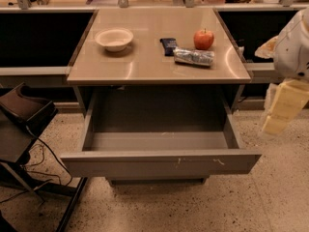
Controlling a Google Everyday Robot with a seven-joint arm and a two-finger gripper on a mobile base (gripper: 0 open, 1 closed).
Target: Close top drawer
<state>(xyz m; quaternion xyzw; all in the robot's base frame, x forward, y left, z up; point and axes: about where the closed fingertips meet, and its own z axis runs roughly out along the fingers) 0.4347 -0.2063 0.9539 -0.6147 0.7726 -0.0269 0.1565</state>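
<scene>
The top drawer (159,163) is a wide grey metal drawer pulled far out from under the table. Its inside is bare. Its flat front faces me and has small white scratches (219,162) right of centre. My gripper (282,108) is cream-coloured and hangs from the white arm (294,47) at the right edge of the view. It is beside the drawer's right side wall (234,129), a little above it and apart from it, holding nothing that I can see.
The tan tabletop (145,62) bears a white bowl (114,38), a dark snack bar (169,46), a silvery packet (194,57) and a red apple (203,39). A black chair (24,110) with cables under it stands at the left. The floor is speckled.
</scene>
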